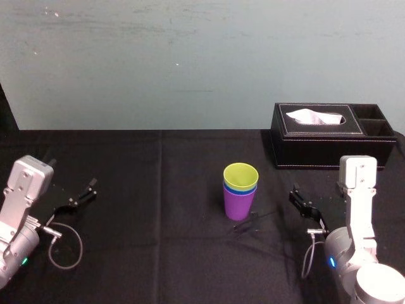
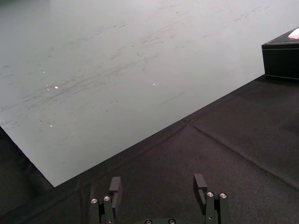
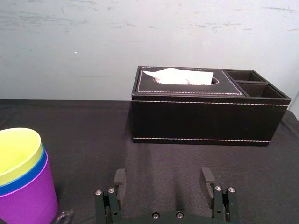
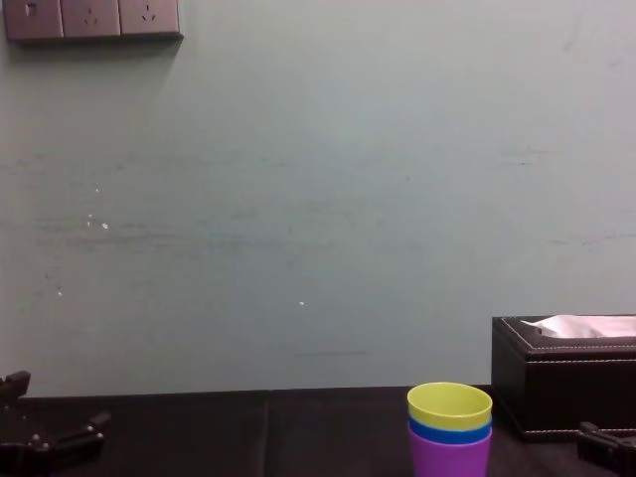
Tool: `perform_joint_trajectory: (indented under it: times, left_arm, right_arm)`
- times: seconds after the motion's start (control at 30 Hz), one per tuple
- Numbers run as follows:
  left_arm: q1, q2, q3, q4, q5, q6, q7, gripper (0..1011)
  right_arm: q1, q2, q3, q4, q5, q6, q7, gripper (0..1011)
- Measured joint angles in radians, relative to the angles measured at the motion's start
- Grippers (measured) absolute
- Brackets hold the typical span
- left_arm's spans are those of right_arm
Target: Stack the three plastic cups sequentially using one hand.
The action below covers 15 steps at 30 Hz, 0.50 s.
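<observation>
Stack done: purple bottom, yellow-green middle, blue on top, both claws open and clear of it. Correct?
Order is off: the blue cup sits in the middle and the yellow-green cup is on top, as the chest view shows. The purple cup is at the bottom, and the left claw and right claw are open, clear of the stack.

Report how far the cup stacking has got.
Done: the yellow-green cup sits in the blue cup, which sits in the purple cup, one upright stack on the black table. In hand: nothing; the right gripper, beside the stack, and the left gripper, off to the left side, both have jaws apart and empty. Left: nothing that I can see.
</observation>
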Motion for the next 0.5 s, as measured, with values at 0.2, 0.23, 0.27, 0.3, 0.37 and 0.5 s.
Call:
perform_joint_trajectory:
  times: [0.2, 0.23, 0.27, 0.3, 0.37, 0.5]
  left_arm:
    - [0.000, 0.000, 0.000, 0.000, 0.000, 0.000, 0.000, 1000]
    - [0.000, 0.000, 0.000, 0.000, 0.000, 0.000, 0.000, 1000]
    - [0.000, 0.000, 0.000, 0.000, 0.000, 0.000, 0.000, 1000]
    - [0.000, 0.000, 0.000, 0.000, 0.000, 0.000, 0.000, 1000]
    - [0.000, 0.000, 0.000, 0.000, 0.000, 0.000, 0.000, 1000]
    - [0.000, 0.000, 0.000, 0.000, 0.000, 0.000, 0.000, 1000]
  right_arm:
    - [0.000, 0.000, 0.000, 0.000, 0.000, 0.000, 0.000, 1003]
    - [0.000, 0.000, 0.000, 0.000, 0.000, 0.000, 0.000, 1002]
    - [0.000, 0.000, 0.000, 0.000, 0.000, 0.000, 0.000, 1002]
    - [0.000, 0.000, 0.000, 0.000, 0.000, 0.000, 0.000, 1002]
    - [0.000, 0.000, 0.000, 0.000, 0.000, 0.000, 0.000, 1003]
    - [0.000, 0.000, 0.000, 0.000, 0.000, 0.000, 0.000, 1002]
